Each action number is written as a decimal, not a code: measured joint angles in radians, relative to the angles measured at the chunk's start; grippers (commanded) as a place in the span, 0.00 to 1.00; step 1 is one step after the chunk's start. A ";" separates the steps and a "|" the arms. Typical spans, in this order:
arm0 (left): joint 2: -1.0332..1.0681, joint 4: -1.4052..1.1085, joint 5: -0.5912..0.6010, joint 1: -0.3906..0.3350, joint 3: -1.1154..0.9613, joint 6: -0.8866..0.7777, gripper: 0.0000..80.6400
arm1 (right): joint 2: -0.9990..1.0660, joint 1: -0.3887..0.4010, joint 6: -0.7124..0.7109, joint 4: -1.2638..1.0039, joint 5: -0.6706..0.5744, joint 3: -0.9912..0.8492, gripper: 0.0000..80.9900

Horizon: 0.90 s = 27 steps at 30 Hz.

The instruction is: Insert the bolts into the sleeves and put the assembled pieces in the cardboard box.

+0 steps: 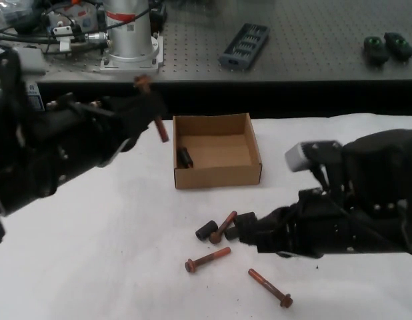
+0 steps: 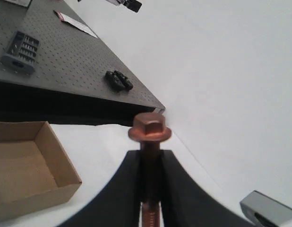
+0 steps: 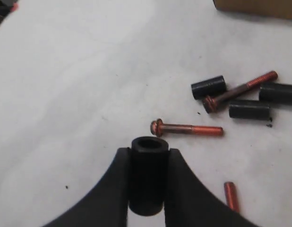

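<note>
Grasping a bolt (image 2: pixel 150 128) by its shank, left hand (image 2: pixel 150 158) near the cardboard box (image 1: pixel 218 176), right hand (image 3: pixel 148 153) clenched round a sleeve (image 3: pixel 147 184)

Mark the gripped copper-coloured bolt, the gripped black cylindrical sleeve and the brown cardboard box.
copper-coloured bolt (image 2: pixel 150 128), left wrist view, hexagonal head.
black cylindrical sleeve (image 3: pixel 148 178), right wrist view, side wall.
brown cardboard box (image 1: pixel 217 177), high view, near wall.

Loose bolts (image 1: pixel 208 259) and sleeves (image 1: pixel 205 231) clutter the cloth (image 1: pixel 93 267) near the cardboard box (image 1: pixel 217 176).
</note>
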 measured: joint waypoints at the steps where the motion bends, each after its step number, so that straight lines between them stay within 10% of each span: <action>1: 0.013 0.000 0.010 -0.002 -0.007 -0.015 0.01 | -0.009 0.000 -0.016 -0.008 -0.014 0.002 0.01; 27: 0.102 0.000 0.131 -0.128 -0.071 -0.080 0.01 | -0.031 -0.038 -0.329 -0.057 -0.421 0.064 0.05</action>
